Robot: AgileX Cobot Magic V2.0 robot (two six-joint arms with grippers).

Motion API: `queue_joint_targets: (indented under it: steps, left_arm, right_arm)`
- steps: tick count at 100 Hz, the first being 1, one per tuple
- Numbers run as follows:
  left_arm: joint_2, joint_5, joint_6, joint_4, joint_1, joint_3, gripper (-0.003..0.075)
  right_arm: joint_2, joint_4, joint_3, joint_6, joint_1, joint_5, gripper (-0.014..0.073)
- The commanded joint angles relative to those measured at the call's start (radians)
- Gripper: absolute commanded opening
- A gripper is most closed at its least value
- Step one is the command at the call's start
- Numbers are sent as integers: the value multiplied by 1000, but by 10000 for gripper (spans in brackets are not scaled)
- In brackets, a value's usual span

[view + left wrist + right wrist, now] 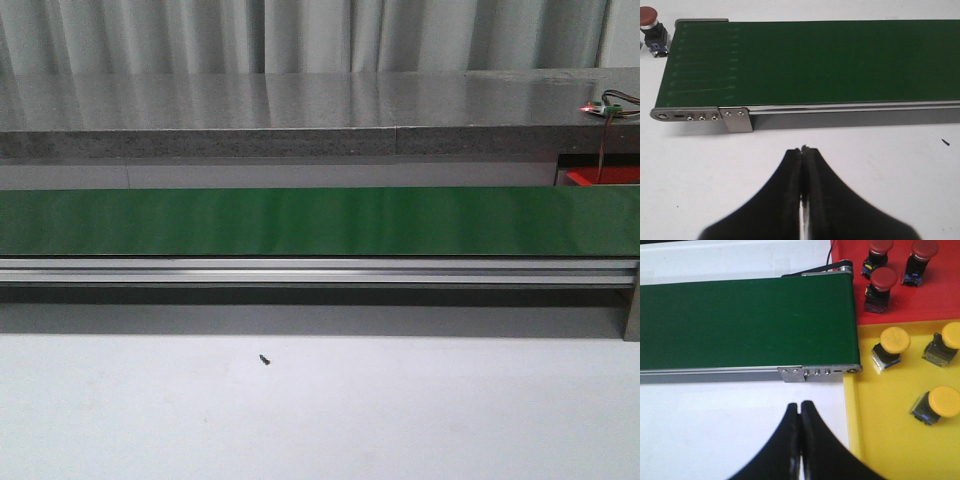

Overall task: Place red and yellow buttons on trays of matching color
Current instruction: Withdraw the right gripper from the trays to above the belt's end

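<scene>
We find the green belt bare along its whole length. At its right end lie the yellow tray, holding three yellow buttons, and the red tray, holding three red buttons. One more red button stands on the table beside the belt's left end. The left gripper and right gripper are both clenched, grasping nothing.

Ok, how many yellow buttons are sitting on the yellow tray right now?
3, all on the yellow tray: one nearest the belt, one at the picture's edge, one apart from both. More may lie out of view.
</scene>
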Motion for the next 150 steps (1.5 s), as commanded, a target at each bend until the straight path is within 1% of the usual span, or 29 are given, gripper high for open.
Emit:
queue_joint_targets:
  steps: [1,25,39,88,104,115,122,133,150]
  left_arm:
    - [-2,-58,-1,-20,-8,-27,-20]
    - [-2,-66,-1,-20,-8,-27,-20]
    - [-2,-66,-1,-20,-8,-27,-20]
    - [-2,-67,-1,-15,-8,-33,-20]
    - [9,-63,-1,-13,-6,-62,-20]
    - [38,-39,-17,29,-3,-97,-20]
    - [54,-52,-46,35,14,-112,-20]
    - [94,-75,-46,34,57,-145,-20]
    - [196,-83,-46,34,168,-228,-20]
  right_arm:
    - [-73,4,31,-13,-2,-74,-66]
    - [-221,10,172,-13,-2,-63,-66]
    - [-295,10,224,-14,-2,-64,-66]
    - [-309,10,228,-14,-2,-44,-66]
    - [-309,10,228,-14,-2,-44,-66]
    - [-309,10,228,-14,-2,-45,-66]
    - [-309,10,228,-14,-2,-45,-66]
    - [-309,10,228,-14,-2,-44,-66]
    - [-309,10,228,-14,-2,-45,-66]
